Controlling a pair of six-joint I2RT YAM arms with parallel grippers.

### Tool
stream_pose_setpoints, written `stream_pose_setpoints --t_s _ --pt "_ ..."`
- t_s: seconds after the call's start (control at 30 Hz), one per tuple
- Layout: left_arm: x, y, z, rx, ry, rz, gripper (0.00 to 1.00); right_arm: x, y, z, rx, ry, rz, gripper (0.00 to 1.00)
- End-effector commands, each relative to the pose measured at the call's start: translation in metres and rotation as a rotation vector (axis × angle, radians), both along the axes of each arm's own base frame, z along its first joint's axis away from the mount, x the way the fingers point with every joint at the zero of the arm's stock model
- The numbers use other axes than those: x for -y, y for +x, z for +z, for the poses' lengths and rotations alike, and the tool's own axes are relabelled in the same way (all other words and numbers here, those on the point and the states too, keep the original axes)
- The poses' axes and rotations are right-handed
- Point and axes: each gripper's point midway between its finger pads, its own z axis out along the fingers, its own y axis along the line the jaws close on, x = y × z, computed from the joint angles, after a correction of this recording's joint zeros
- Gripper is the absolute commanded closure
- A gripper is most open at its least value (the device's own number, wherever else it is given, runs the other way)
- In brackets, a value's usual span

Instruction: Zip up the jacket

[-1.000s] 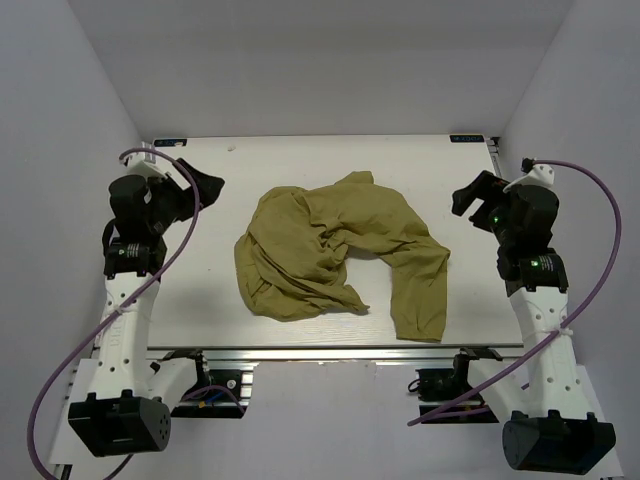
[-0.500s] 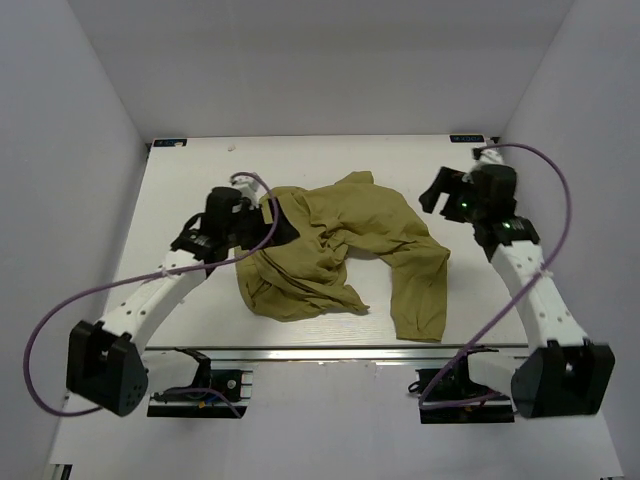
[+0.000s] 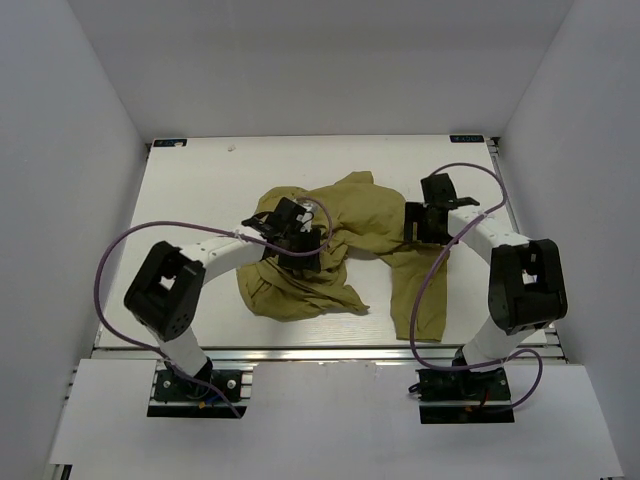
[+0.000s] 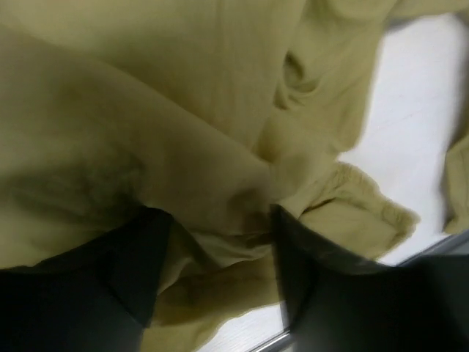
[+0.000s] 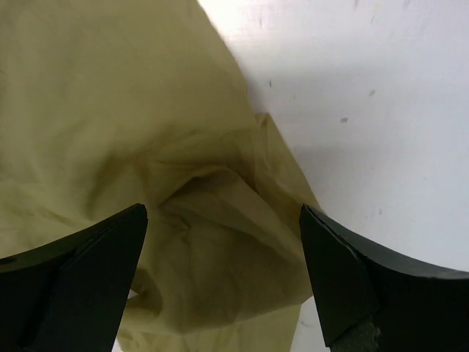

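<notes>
1. Jacket (image 3: pixel 370 215) of thin olive-green cloth lay crumpled on the middle of the table (image 3: pixel 200 190), its bunched body spread mostly left to right.
2. One long sleeve (image 3: pixel 418 300) ran from the right side of the heap toward the near edge, ending just short of it.
3. Cloth looked soft, matte and heavily creased, folded over itself in the middle; no zipper could be made out in any view.
4. In the left wrist view the jacket (image 4: pixel 183 95) filled most of the picture, with a gathered, ruffled edge lying on the bare white surface at the lower right.
5. The left gripper (image 3: pixel 305 240) was down on the left-centre of the heap; up close, the left gripper (image 4: pixel 220 253) had its dark fingers (image 4: pixel 139 264) apart with a fold of cloth bulging up between them, released rather than clenched.
6. The right gripper (image 3: pixel 412 225) sat over the jacket's right side, near where the sleeve left the body.
7. From its wrist camera the right gripper (image 5: pixel 223 275) stood spread wide, grasping nothing, above a puckered patch of the jacket (image 5: pixel 110 110) beside its slanting edge.
8. The table (image 5: pixel 366 110) there was smooth and white with a few small dark specks.
</notes>
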Motion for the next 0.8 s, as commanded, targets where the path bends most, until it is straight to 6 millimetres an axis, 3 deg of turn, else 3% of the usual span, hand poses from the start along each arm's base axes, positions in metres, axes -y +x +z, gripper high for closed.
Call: stream_pose_setpoints --t_s 0.0,0.07,0.1,0.13,0.17,0.23,0.27,0.3,0.37,0.4,0.43,0.47,0.5,0.53,0.57,0.6,0.67,0.7,0.73,0.77 --pt "0.001 0.01 0.006 0.028 0.04 0.002 0.38 0.008 -0.017 -0.015 -0.057 -0.031 0.002 0.11" --pt "-0.002 0.017 0.008 0.042 0.063 0.028 0.75 0.001 -0.025 -0.024 -0.084 0.011 0.02 0.12" --pt "0.0 0.022 0.015 0.064 0.055 0.038 1.0 -0.002 -0.03 -0.029 -0.095 0.026 0.025 0.18" --pt "0.0 0.025 0.02 0.082 0.051 0.045 1.0 -0.005 -0.032 -0.03 -0.095 0.047 0.036 0.25" --pt "0.002 0.031 0.037 0.132 0.024 0.052 1.0 -0.012 -0.034 -0.031 -0.102 0.083 0.052 0.43" --pt "0.004 0.036 0.059 0.194 -0.013 0.06 1.0 -0.02 -0.037 -0.03 -0.107 0.125 0.078 0.62" --pt "0.005 0.039 0.086 0.259 -0.059 0.062 1.0 -0.027 -0.038 -0.027 -0.106 0.156 0.106 0.87" --pt "0.005 0.039 0.099 0.295 -0.076 0.062 1.0 -0.027 -0.037 -0.024 -0.098 0.16 0.109 1.0" --pt "0.003 0.04 0.131 0.376 -0.124 0.069 1.0 -0.035 -0.032 -0.002 -0.036 0.206 0.125 1.0" --pt "-0.002 0.037 0.162 0.448 -0.164 0.075 1.0 -0.036 -0.03 0.009 -0.009 0.211 0.128 1.0" --pt "-0.003 0.034 0.182 0.489 -0.194 0.077 1.0 -0.037 -0.022 0.04 0.083 0.225 0.137 1.0" --pt "-0.005 0.032 0.203 0.538 -0.226 0.078 1.0 -0.037 -0.02 0.058 0.134 0.226 0.143 1.0" --pt "-0.012 0.023 0.235 0.609 -0.277 0.082 1.0 -0.036 -0.017 0.077 0.192 0.23 0.143 1.0" --pt "-0.015 0.018 0.253 0.65 -0.307 0.087 1.0 -0.035 -0.015 0.118 0.311 0.241 0.151 1.0" --pt "-0.019 0.013 0.274 0.701 -0.346 0.091 1.0 -0.034 -0.015 0.141 0.382 0.247 0.157 1.0" --pt "-0.028 0.0 0.303 0.765 -0.398 0.094 1.0 -0.032 -0.023 0.18 0.492 0.261 0.169 1.0" --pt "-0.036 -0.016 0.342 0.847 -0.469 0.09 1.0 -0.031 -0.031 0.237 0.649 0.281 0.186 1.0" --pt "-0.04 -0.024 0.36 0.88 -0.5 0.082 1.0 -0.027 -0.046 0.274 0.756 0.293 0.198 1.0" --pt "-0.044 -0.042 0.384 0.93 -0.552 0.046 1.0 -0.026 -0.053 0.296 0.818 0.301 0.203 1.0" --pt "-0.048 -0.055 0.413 0.991 -0.6 0.021 1.0 -0.023 -0.064 0.335 0.923 0.314 0.211 1.0"
